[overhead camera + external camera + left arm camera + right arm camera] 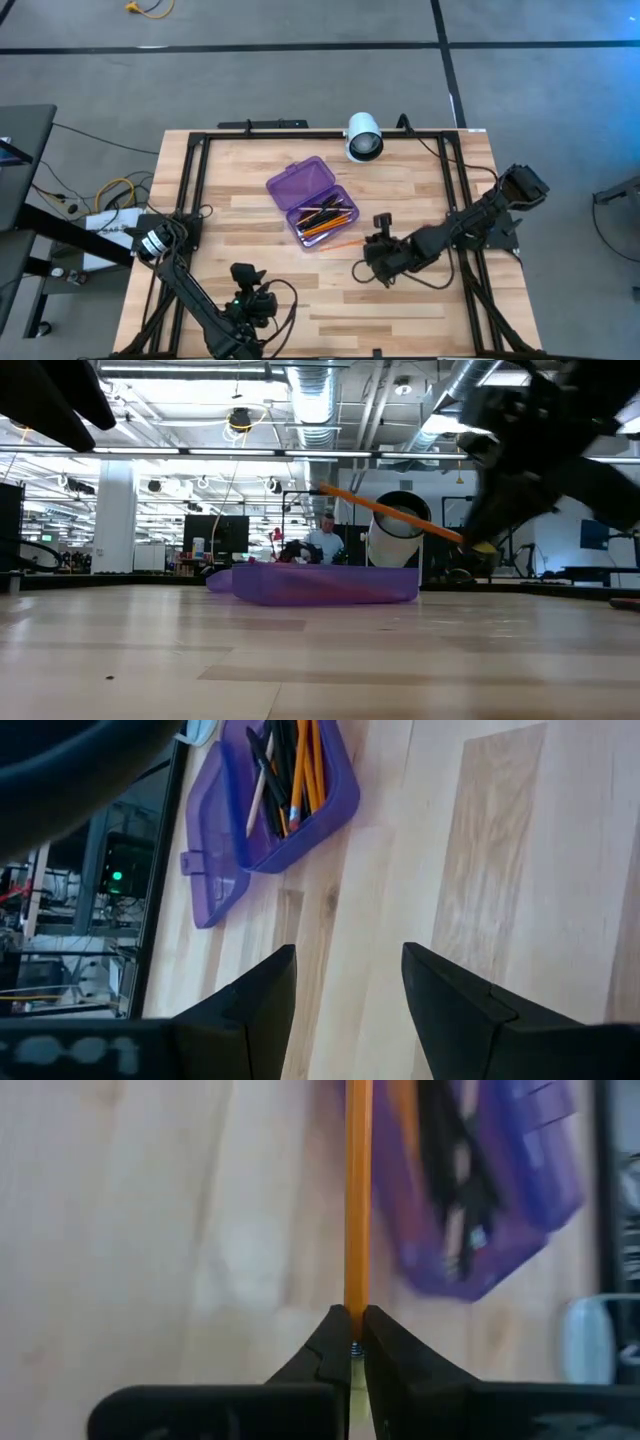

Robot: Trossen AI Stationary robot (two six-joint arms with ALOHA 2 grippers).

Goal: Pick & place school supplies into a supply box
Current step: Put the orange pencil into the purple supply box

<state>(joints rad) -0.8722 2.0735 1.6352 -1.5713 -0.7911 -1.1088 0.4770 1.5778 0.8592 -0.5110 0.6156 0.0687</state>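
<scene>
risk: end-held pencil swinging wide of the box

high view: right gripper (pixel 366 250) is pinching a thin orange pencil (pixel 343 243) just beside the translucent purple supply box (pixel 312 201); left gripper (pixel 240 322), spread, is waiting.
low view: the pencil is hanging tilted, risking pivoting.
right wrist view: the pencil's tip is possibly overshooting the rim.

The table (pixel 400 310) is made of light wood boards with a black frame along its edges. A purple box (pixel 312 201) lies on it with its lid open flat beside it. The box sits just past the tip of the right claw (pixel 366 247), toward the far side of the table. Pencils and pens (pixel 322 218) lie inside the box. A white open-mouthed cylinder stands at the far edge, beyond the box.
</scene>
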